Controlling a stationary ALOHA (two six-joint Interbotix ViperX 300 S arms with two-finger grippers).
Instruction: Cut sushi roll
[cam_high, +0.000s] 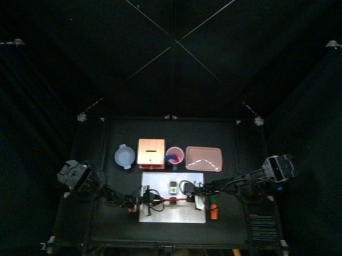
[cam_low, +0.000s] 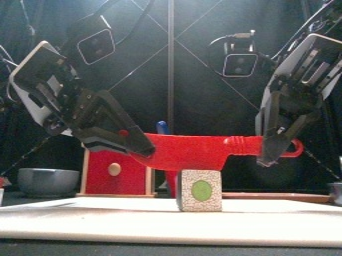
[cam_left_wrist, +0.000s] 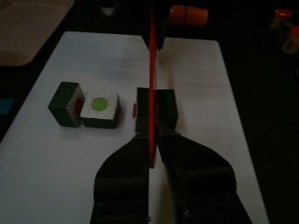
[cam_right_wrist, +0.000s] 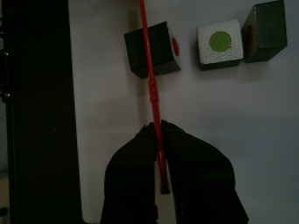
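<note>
On white board (cam_left_wrist: 222, 96): sushi roll (cam_left_wrist: 158, 109) part cut.
Two slices (cam_left_wrist: 100, 106) off; both grippers, left (cam_left_wrist: 152, 157) & right (cam_right_wrist: 158, 144), hold red knife (cam_low: 201, 150); more cuts left.

Left jaws closed on red knife (cam_left_wrist: 153, 52); blade edge-on above dark sushi roll (cam_left_wrist: 156, 112); cut pieces (cam_left_wrist: 87, 103) beside on white board (cam_left_wrist: 222, 87).

Black curtains (cam_high: 80, 60) close the pen on all sides, w/ thin pale lines crossing overhead to a centre pt. A small black table (cam_high: 100, 135) sits mid-pen, corners marked by pale fittings. Bright light falls on the white board (cam_low: 80, 215) at front; everything beyond stays dim. Behind, at table level: a grey bowl (cam_low: 47, 181), a red box (cam_low: 114, 172), a pink tray (cam_high: 203, 158).
</note>
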